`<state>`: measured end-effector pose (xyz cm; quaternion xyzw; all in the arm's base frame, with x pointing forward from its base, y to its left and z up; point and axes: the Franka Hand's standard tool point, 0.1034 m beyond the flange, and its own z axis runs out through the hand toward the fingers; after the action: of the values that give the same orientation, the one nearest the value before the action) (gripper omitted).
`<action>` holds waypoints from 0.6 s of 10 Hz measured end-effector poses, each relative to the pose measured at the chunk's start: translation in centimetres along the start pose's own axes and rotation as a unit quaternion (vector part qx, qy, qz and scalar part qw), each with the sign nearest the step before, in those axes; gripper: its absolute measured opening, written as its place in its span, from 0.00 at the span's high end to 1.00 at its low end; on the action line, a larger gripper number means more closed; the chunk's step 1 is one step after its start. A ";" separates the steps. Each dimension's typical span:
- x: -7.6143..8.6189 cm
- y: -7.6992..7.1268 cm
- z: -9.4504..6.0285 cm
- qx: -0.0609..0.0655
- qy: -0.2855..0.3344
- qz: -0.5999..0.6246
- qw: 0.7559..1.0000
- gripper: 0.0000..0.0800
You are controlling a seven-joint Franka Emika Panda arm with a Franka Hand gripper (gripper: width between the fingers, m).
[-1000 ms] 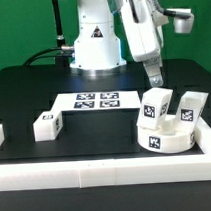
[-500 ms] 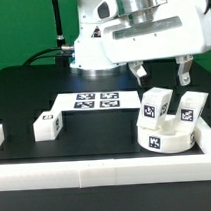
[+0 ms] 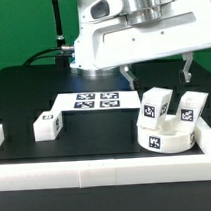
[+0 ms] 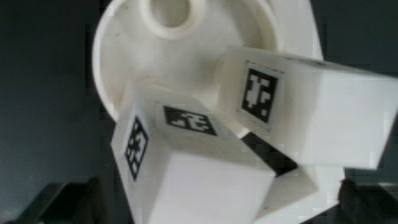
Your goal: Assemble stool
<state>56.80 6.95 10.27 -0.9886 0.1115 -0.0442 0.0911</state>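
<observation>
Lone leg [image 3: 46,124] (exterior view only)

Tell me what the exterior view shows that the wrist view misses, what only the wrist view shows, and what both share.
Only the exterior view: the open end effector above the parts, the flat white marker board, a lone white rectangular block leg lying apart on the black table, and the long white border rail.
Only the wrist view: a round recess in the seat's face.
Both: the thick round white plastic disc seat and two more tagged white block legs close by it.
</observation>
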 end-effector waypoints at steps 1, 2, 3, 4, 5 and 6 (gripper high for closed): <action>0.2 0.3 0.0 -0.012 -0.007 -0.083 0.996 0.19; 0.4 0.5 0.0 -0.020 -0.009 -0.128 0.991 0.19; 0.4 0.7 0.1 -0.031 -0.014 -0.203 0.979 0.19; 0.3 0.7 0.3 -0.042 -0.019 -0.262 0.964 0.19; 0.2 0.8 0.6 -0.051 -0.022 -0.298 0.953 0.19; 0.3 0.9 0.8 -0.057 -0.025 -0.341 0.938 0.19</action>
<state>56.94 6.15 9.33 -0.9716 -0.2325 -0.0411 0.0164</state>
